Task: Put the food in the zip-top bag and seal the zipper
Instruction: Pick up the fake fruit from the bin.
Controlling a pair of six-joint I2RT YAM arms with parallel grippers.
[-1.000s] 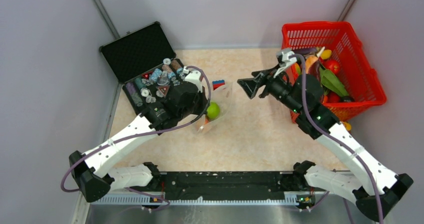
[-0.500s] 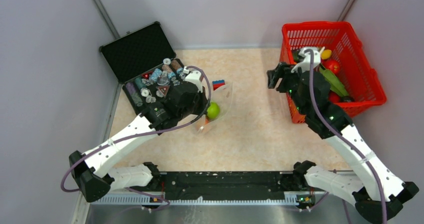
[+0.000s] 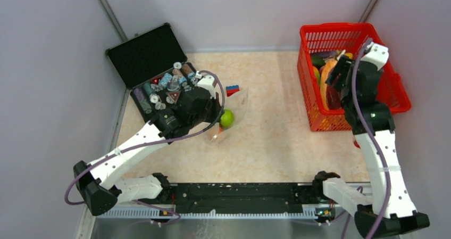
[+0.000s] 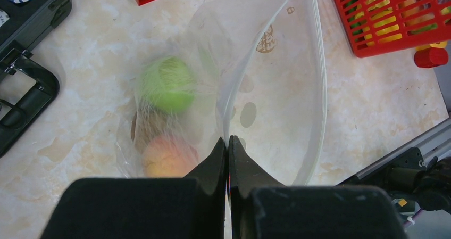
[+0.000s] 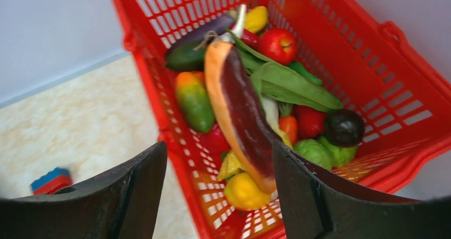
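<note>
Upper left, an open black case [image 3: 146,55] holds small bottles and discs [image 3: 169,83]; a red-and-blue brick [image 3: 232,90] lies just right of it. A red mesh basket [image 3: 335,36] stands upper right on the beige table [image 3: 276,138]

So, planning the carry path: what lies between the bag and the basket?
Only bare table, no objects, between bag and basket; the top view shows it.

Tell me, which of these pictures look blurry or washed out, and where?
Left wrist view: the green fruit and the orange one below it look soft and hazy behind the crinkled clear bag, which catches pale glare. Right wrist view: the whole picture is slightly smeared, most of all the mesh of the red basket. Top view: sharp, evenly lit, only faint shadows.
</note>
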